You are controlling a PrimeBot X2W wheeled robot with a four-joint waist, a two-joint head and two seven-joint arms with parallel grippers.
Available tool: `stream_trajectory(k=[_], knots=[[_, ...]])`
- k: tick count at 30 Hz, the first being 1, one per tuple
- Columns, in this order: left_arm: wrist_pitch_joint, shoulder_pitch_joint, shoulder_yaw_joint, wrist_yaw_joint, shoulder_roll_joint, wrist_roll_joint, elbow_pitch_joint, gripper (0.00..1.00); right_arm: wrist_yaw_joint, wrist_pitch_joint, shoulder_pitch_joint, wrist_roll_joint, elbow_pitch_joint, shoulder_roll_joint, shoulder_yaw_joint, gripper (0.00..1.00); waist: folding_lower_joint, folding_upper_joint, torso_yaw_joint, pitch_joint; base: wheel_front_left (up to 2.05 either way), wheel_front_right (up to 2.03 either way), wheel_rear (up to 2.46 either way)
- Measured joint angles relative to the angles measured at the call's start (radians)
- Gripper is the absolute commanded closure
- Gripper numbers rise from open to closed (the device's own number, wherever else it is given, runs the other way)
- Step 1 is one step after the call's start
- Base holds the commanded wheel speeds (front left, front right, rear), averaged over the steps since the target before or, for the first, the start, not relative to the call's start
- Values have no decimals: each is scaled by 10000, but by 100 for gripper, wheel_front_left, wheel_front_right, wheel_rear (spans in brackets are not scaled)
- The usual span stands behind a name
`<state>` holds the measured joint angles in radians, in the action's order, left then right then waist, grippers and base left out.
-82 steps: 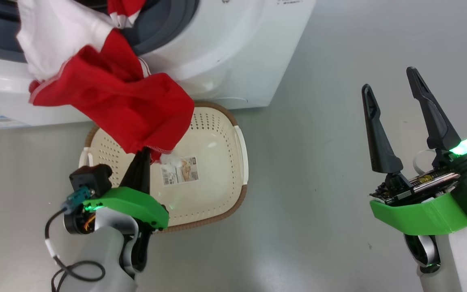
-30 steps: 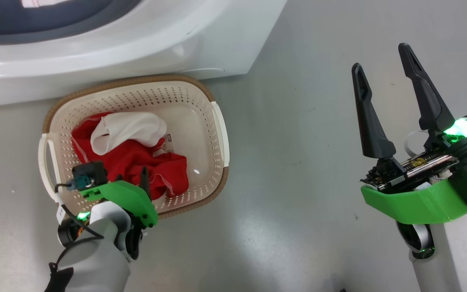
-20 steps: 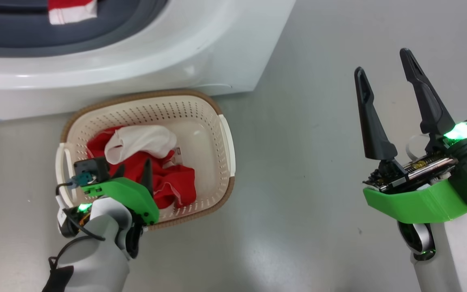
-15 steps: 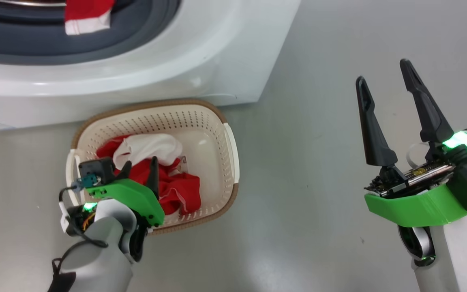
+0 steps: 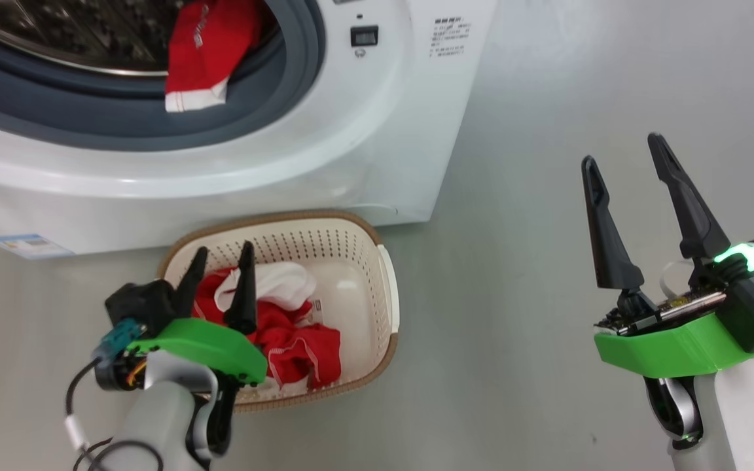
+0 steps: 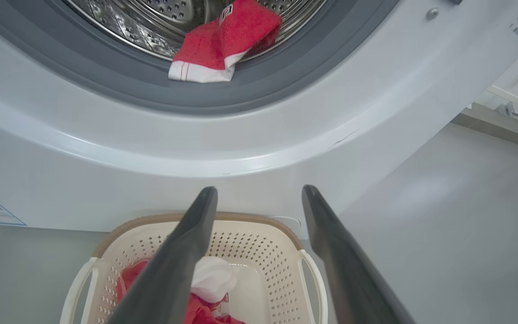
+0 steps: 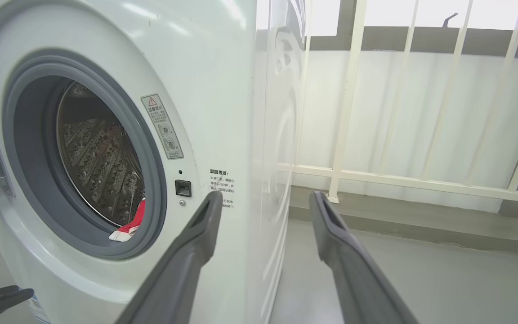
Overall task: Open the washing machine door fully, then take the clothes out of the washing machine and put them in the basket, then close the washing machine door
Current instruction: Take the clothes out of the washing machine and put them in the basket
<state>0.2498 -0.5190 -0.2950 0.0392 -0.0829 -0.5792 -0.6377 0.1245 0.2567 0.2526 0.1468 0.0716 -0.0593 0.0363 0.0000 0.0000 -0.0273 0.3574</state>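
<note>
A red garment [image 5: 203, 52] is seen in the washing machine [image 5: 364, 131], straight ahead of the nearer, empty, spread-wide left claw [image 5: 223, 252].

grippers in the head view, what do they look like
The left gripper and right gripper each have two long tapering black fingers, a green shell and a pale grey forearm. The left wrist carries a black cable and teal connector; a green light glows on the right.

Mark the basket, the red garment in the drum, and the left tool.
basket [image 5: 298, 214]: head view, on the brown back rim.
red garment [image 5: 203, 46]: head view, on the middle of the red cloth.
left tool [image 5: 224, 247]: head view, midway between its open fingertips.
</note>
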Motion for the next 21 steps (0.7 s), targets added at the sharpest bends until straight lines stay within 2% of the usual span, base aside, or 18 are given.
stream_trajectory(k=[10, 12, 15, 21], knots=[[29, 1989, 1407, 52, 27, 1388, 2972, 0, 0, 0, -631, 0, -460, 79, -593, 0, 1, 0, 43, -1057, 0, 0, 0], [29, 2342, 1584, 27, 33, 1590, 3379, 0, 0, 0, -823, 0, -602, 82, -782, 0, 0, 0, 44, -1273, 0, 0, 0], [29, 2837, 1806, -309, 63, 1774, 3942, 0, 0, 0, -967, 6, -717, 96, -1103, 0, 0, 0, 54, -1579, 0, 0, 0], [29, 3819, 2422, -322, 56, 2176, 4675, 0, 0, 0, -1472, 2, -1070, 134, -1536, 0, 0, 0, 93, -2142, 0, 0, 0]])
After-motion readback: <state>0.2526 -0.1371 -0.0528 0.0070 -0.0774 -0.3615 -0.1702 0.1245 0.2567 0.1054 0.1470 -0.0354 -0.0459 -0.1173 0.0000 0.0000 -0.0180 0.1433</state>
